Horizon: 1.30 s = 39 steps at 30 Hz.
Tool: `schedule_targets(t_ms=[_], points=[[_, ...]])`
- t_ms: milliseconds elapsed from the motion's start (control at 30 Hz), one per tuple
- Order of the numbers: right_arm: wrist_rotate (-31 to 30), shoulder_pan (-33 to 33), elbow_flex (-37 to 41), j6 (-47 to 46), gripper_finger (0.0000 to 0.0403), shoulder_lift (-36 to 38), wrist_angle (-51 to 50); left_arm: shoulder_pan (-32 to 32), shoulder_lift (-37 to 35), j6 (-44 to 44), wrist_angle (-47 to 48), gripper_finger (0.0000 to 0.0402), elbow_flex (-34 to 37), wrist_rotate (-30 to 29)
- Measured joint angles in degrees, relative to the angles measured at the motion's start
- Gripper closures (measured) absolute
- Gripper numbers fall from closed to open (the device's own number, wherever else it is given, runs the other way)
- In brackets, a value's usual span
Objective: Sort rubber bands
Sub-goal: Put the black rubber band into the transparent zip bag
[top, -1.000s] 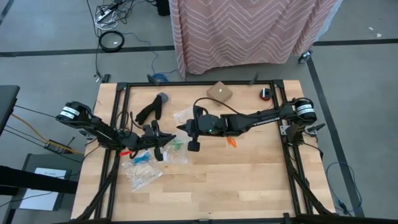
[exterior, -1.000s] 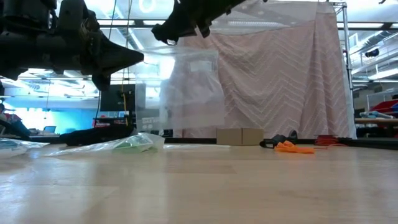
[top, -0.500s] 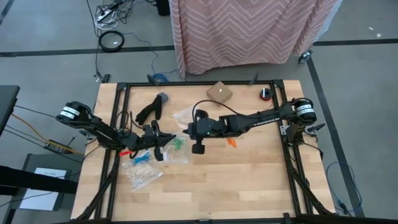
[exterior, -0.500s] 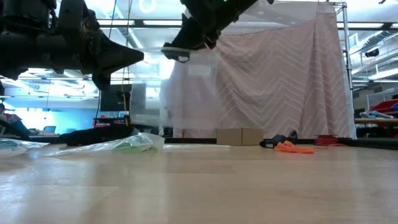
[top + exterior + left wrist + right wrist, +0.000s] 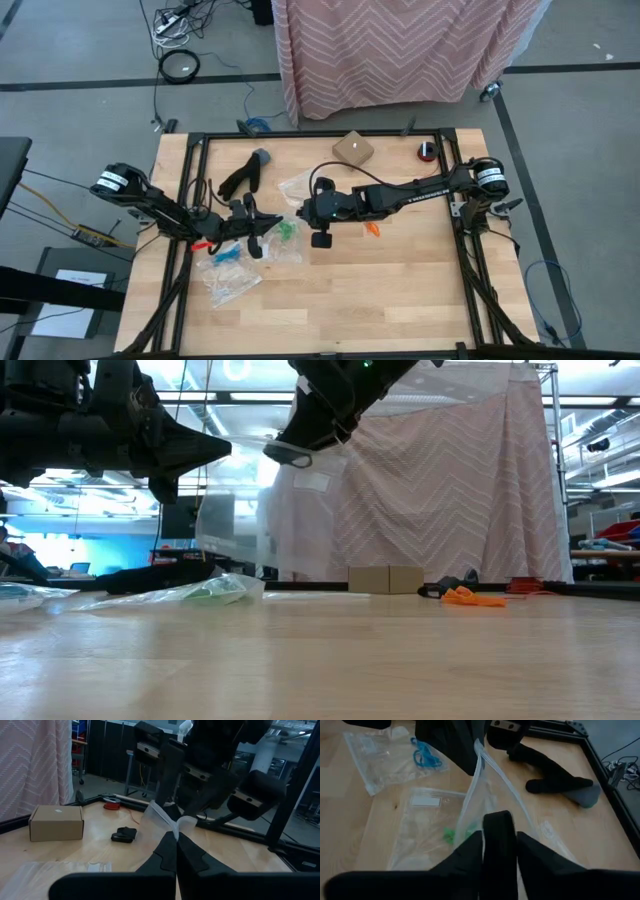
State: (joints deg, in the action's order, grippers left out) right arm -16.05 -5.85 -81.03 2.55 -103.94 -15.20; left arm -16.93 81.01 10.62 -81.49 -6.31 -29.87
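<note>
A clear zip bag (image 5: 250,500) hangs between my two grippers over the table's middle. My left gripper (image 5: 176,837) is shut on its edge. My right gripper (image 5: 498,836) stands open at the bag's spread mouth (image 5: 481,767), tipped downward. Green rubber bands (image 5: 286,231) lie in a bag on the table below, blue ones (image 5: 228,253) in a bag nearer the left edge. Orange ones (image 5: 372,228) lie loose to the right of my right gripper (image 5: 303,210). My left gripper pinches the clear bag's upper edge (image 5: 172,822) between its two shut fingers, coming about level from the table's left. The bag hangs below, clear of the table. My right gripper's fingers (image 5: 470,852) are at the bag's open mouth; I cannot tell whether they touch it.
A cardboard box (image 5: 352,148) and a red roll (image 5: 427,151) stand at the far edge. A black object with a grey end (image 5: 245,176) lies far left. More clear bags (image 5: 232,283) lie near the left. Black frame rails (image 5: 462,262) line the table's sides.
My right gripper has tipped downward, and its tip has sunk a little toward the table. The hanging bag's right part, with its label, has sagged lower, and its upper edge now slants instead of running level.
</note>
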Motion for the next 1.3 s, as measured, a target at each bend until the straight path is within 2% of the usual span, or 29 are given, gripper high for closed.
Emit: schedule_targets(t_ms=[200, 433, 533, 667, 733, 833, 967, 1167, 1300], points=[[2.3, 0.0, 0.0, 0.3, 0.0229, 0.2, 0.5, 0.0, 0.0, 0.1, 0.0, 0.0400, 0.0, 0.0], [1.6, -0.1, 0.0, 0.7, 0.0194, 2.1, 0.7, 0.0, 0.0, 0.1, 0.0, 0.0400, 0.0, 0.0], [-2.5, -0.4, 0.0, 2.5, 0.0189, 5.6, -1.9, 0.0, 0.0, 0.1, 0.0, 0.0400, 0.0, 0.0], [-12.5, -0.8, 0.0, 3.6, 0.0189, 12.0, -11.0, 0.0, 0.0, 0.1, -0.1, 0.0400, 0.0, 0.1], [-15.7, -0.2, 0.0, 0.8, 0.0191, 15.1, -16.5, 0.0, 0.0, 0.1, -0.1, 0.0400, 0.1, 0.1], [-17.0, 1.8, 0.6, -6.2, 0.0196, 18.2, -25.2, 0.0, 0.0, 0.1, -0.3, 0.0400, 0.0, 0.1], [-17.2, 5.4, 6.8, -15.0, 0.0200, 19.5, -34.3, 0.0, 0.0, 0.1, -1.6, 0.0400, 0.0, 0.1], [-12.9, 10.3, 20.9, -24.2, 0.0193, 19.7, -29.2, 0.0, 0.0, 0.5, -1.8, 0.0400, 0.0, 0.5], [-9.0, 11.4, 27.2, -29.2, 0.0190, 19.7, -24.8, 0.0, 0.0, 0.6, -1.8, 0.0400, 0.0, 1.3]])
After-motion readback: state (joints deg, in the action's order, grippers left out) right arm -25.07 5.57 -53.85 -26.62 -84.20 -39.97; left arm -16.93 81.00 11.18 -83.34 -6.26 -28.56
